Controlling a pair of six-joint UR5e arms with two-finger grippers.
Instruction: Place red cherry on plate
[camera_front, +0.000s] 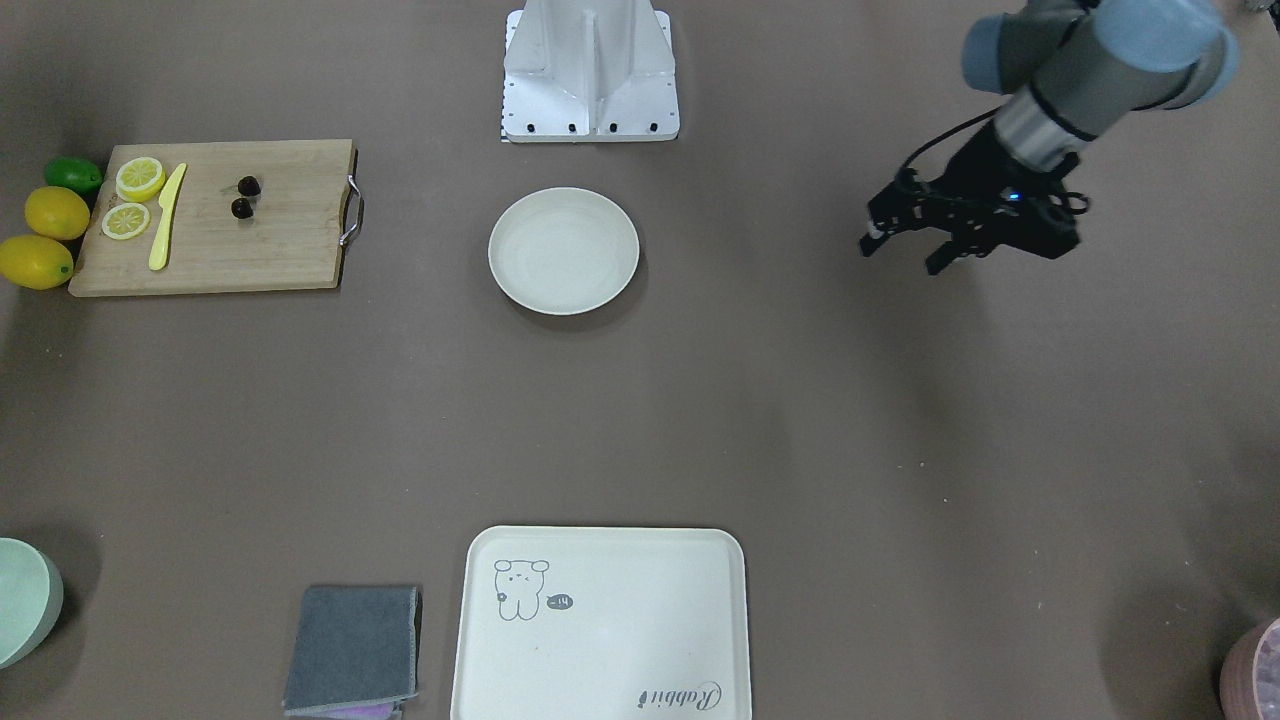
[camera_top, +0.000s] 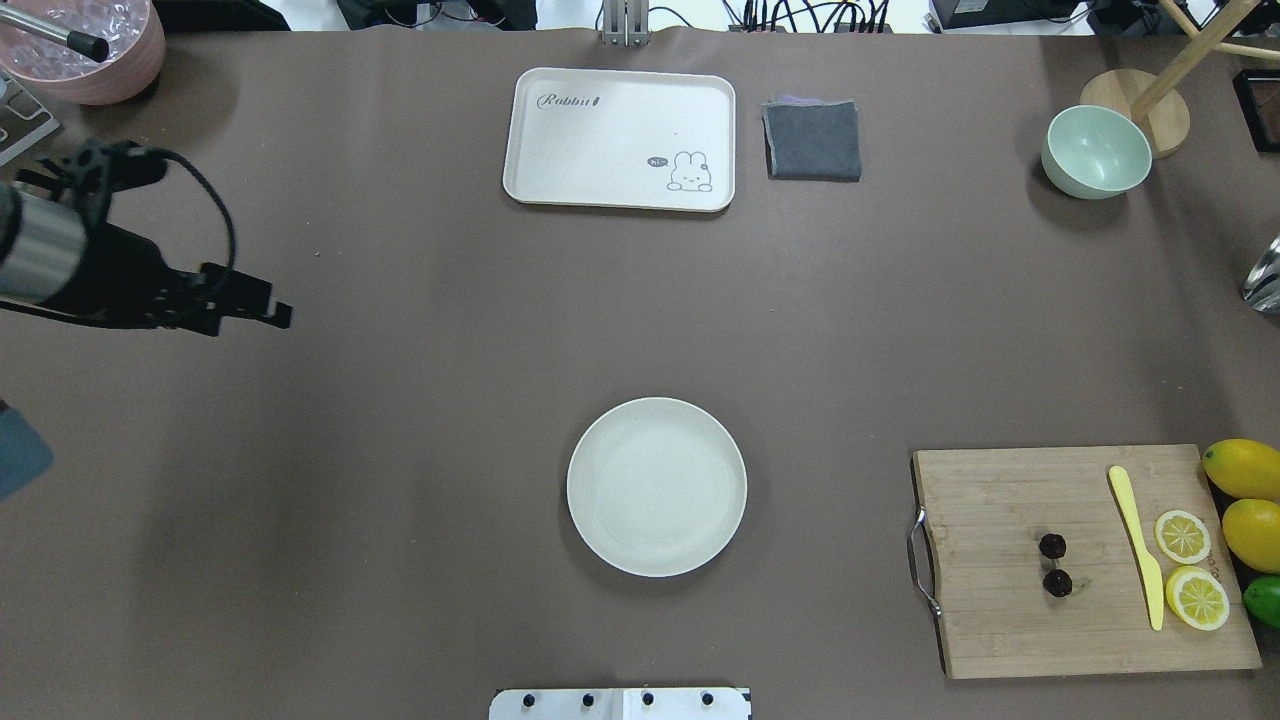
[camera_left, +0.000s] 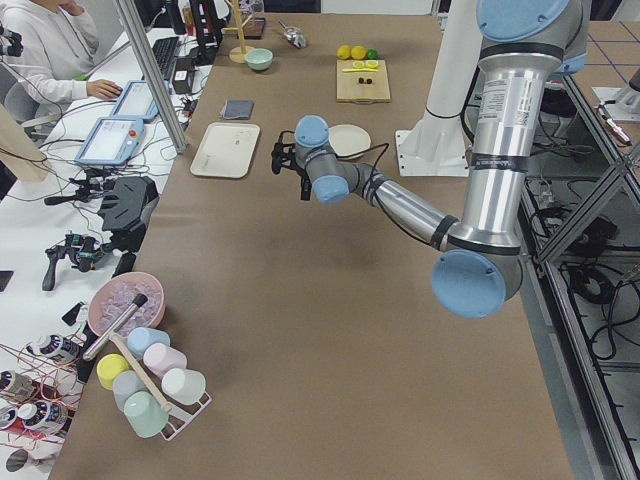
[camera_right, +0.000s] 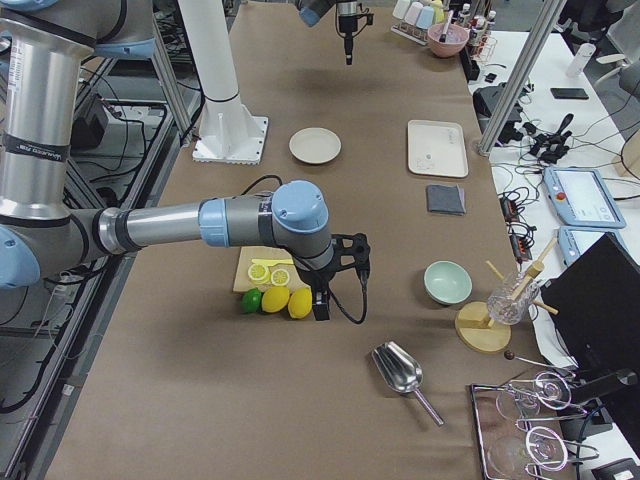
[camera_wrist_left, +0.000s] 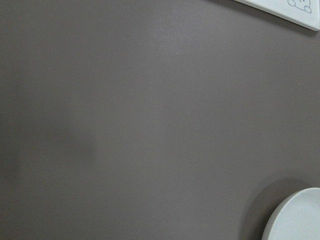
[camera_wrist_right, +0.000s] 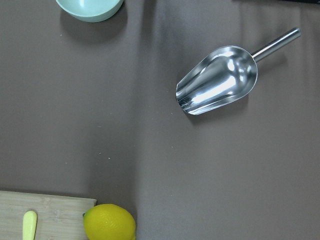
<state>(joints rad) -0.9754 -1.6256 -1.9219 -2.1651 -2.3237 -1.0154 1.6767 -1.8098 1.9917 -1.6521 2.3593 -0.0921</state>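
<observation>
The red cherry (camera_top: 1054, 563), a pair of tiny dark maroon balls, lies on the wooden cutting board (camera_top: 1000, 620) at the table's right; it also shows on that board as the cherry (camera_front: 245, 197). The round cream plate (camera_top: 656, 487) sits bare at the table's middle near the robot base, also seen as the plate (camera_front: 563, 250). My left gripper (camera_front: 903, 250) hovers open and holding nothing far out on the left side, well away from the plate. My right gripper (camera_right: 320, 303) hangs by the lemons past the board's outer end; it is open and holding nothing.
On the board lie a yellow knife (camera_top: 1137, 546) and two lemon slices (camera_top: 1190, 567); lemons (camera_top: 1248, 500) and a lime (camera_top: 1265, 600) sit beside it. A bear tray (camera_top: 620, 138), grey cloth (camera_top: 812, 140), green bowl (camera_top: 1095, 152), metal scoop (camera_wrist_right: 217, 80) and pink bowl (camera_top: 85, 45) stand farther off.
</observation>
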